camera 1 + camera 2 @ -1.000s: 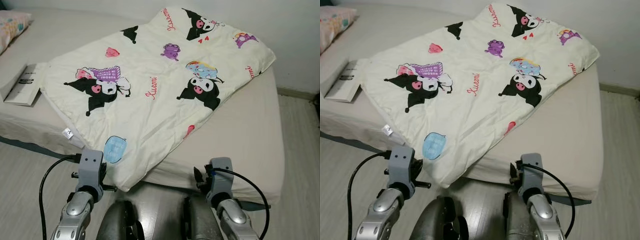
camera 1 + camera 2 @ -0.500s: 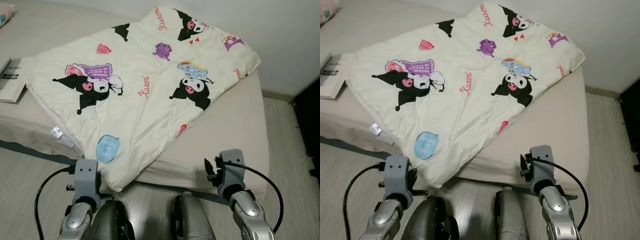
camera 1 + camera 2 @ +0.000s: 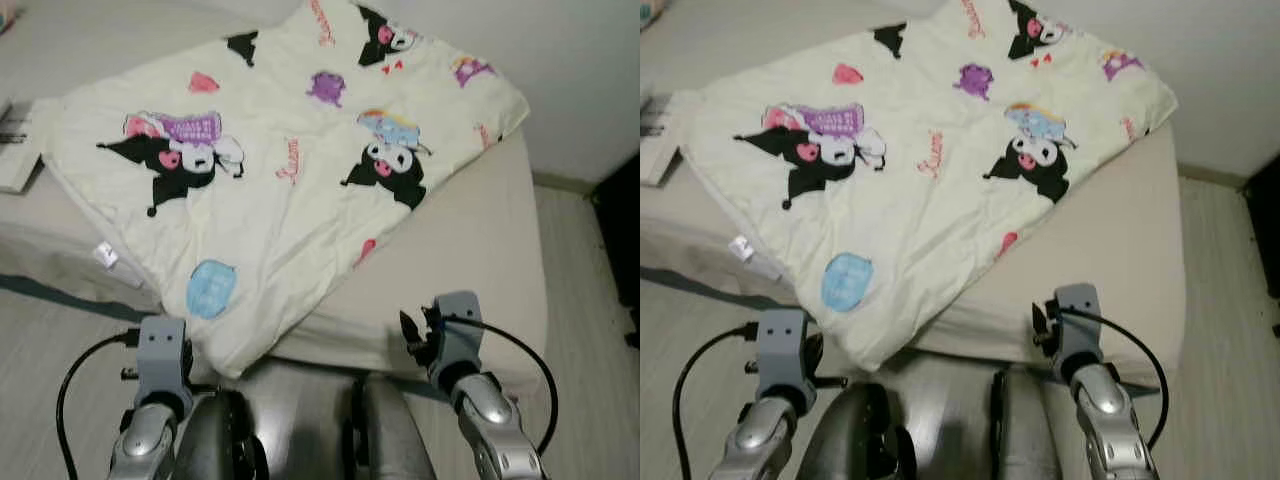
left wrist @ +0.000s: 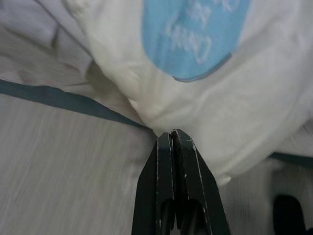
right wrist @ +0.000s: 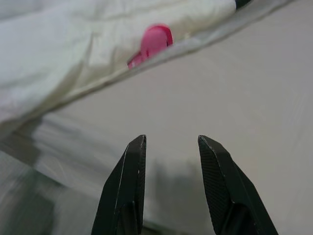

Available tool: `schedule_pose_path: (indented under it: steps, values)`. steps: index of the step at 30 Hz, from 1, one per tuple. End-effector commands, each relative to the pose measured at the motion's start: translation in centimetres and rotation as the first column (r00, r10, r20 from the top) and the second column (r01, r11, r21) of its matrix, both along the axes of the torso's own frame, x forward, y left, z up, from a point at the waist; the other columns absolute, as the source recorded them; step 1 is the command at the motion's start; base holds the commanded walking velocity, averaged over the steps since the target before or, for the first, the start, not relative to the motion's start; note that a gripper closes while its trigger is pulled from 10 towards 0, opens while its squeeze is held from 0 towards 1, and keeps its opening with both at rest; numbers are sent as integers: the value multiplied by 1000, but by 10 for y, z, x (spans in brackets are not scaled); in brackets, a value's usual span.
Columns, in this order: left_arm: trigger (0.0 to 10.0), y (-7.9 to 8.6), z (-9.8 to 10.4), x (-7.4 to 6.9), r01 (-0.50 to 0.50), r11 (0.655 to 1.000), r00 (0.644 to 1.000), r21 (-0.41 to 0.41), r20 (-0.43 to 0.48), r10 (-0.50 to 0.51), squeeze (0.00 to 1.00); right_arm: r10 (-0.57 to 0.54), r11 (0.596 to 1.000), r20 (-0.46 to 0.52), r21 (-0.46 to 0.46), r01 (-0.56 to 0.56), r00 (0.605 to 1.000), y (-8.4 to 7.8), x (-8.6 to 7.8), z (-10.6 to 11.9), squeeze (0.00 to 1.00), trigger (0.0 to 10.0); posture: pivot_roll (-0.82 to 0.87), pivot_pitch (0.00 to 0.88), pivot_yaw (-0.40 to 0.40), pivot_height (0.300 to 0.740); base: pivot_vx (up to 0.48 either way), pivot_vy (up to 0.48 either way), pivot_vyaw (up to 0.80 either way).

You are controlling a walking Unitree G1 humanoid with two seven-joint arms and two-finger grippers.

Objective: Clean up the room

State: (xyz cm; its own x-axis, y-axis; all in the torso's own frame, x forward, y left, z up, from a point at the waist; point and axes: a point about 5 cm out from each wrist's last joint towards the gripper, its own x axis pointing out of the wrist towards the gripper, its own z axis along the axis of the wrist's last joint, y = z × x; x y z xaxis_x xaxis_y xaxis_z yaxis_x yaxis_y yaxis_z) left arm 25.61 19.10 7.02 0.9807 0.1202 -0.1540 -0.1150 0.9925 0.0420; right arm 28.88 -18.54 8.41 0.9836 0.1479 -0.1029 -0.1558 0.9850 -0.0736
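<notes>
Left eye view: cream cartoon-print blanket (image 3: 290,180) spread flat; left pincer (image 4: 172,133) closed empty, right pincer (image 5: 168,142) parted.

We're looking at a cream quilt (image 3: 290,170) printed with black-and-white cartoon characters with pink faces, a purple critter, pink hearts, red script lettering and a light blue badge near the hanging corner. The bed sheet (image 3: 480,250) under it is showing up plain beige, with a dark teal band along the mattress edge. The floor (image 3: 40,340) is coming across as pale grey wood grain. Both arms are showing silver, with black fingers (image 5: 127,186).
</notes>
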Motion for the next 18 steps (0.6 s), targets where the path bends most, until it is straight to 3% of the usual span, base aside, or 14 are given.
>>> schedule_pose_path:
  steps: [1,7,11,12,13,14,18]
  values:
    - [10000,0,-7,-6,5,1000,999,12,-38,-5,0,-14,1000,-44,3,14,999,-3,-8,-11,0,10000,-86,371,-47,600,0,0,0]
    - [10000,-1,-5,-5,22,1000,999,12,-37,-22,0,-34,999,-48,39,36,998,-3,-8,-13,0,10000,-86,371,-47,600,0,0,0]
    - [10000,0,-2,-4,39,999,999,18,-35,-39,0,-74,991,-51,112,79,996,-4,-5,-12,0,10000,-67,377,-26,600,0,0,0]
    - [10000,1,0,-3,46,999,998,24,-34,-45,0,-87,978,-57,187,96,995,-4,-3,-12,188,10000,-54,383,-18,600,0,0,0]
    - [10000,1,1,-3,48,999,998,26,-34,-47,0,-88,973,-58,210,98,994,-4,-3,-12,188,10000,-54,383,-18,600,0,0,0]
    - [10000,2,2,-2,51,998,998,29,-34,-50,0,-82,967,-72,237,97,994,-2,0,-13,1000,10000,-50,385,-14,600,0,0,0]
    - [10000,3,4,-3,57,998,998,34,-33,-56,0,-57,959,-101,273,83,993,3,6,-14,1000,10000,-41,392,-6,600,0,0,0]
